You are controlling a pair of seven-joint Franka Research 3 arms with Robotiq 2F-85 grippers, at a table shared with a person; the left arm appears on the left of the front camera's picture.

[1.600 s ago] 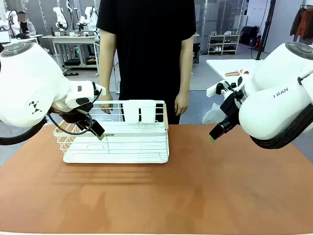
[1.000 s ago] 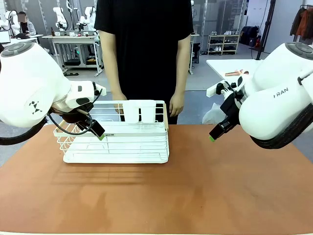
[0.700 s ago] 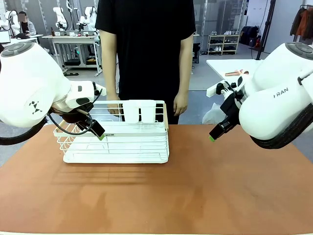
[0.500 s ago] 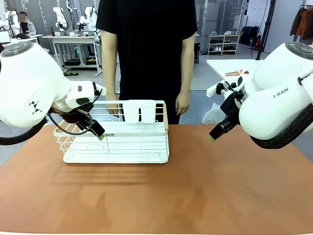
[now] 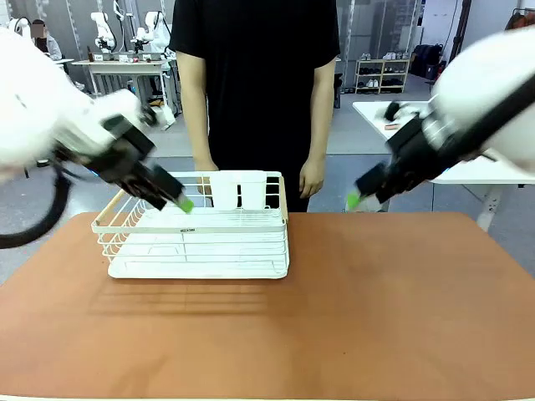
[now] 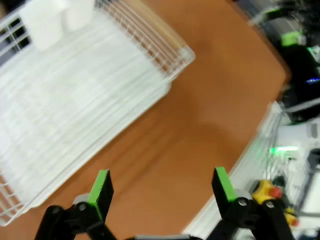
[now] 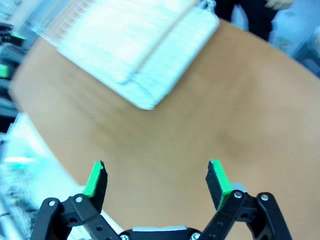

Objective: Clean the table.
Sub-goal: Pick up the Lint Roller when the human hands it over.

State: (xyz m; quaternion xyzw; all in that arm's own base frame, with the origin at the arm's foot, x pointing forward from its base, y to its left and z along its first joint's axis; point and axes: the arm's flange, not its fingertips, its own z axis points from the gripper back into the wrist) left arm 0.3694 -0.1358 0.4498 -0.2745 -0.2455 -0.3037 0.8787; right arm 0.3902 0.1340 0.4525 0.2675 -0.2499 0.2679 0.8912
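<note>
Work looked barely begun: the rack (image 5: pixel 201 246) sat alone on the table (image 5: pixel 351 317), while left pincer (image 6: pixel 161 184) and right pincer (image 7: pixel 156 176) hung apart, empty.

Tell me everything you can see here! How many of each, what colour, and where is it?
table: one, reddish-brown, under everything in the front view.
dish rack: one, white wire, on the table, left of the middle, toward the far side.
cutlery holder: one, white, two pockets, on the dish rack's far rim.
white-topped table: one, white, in the background on the right.
person: one, black T-shirt, standing at the table's far side, arms down.
left pincer: one, black with green pads, open, in the air near the dish rack.
right pincer: one, black with green pads, open, in the air on the right side.
</note>
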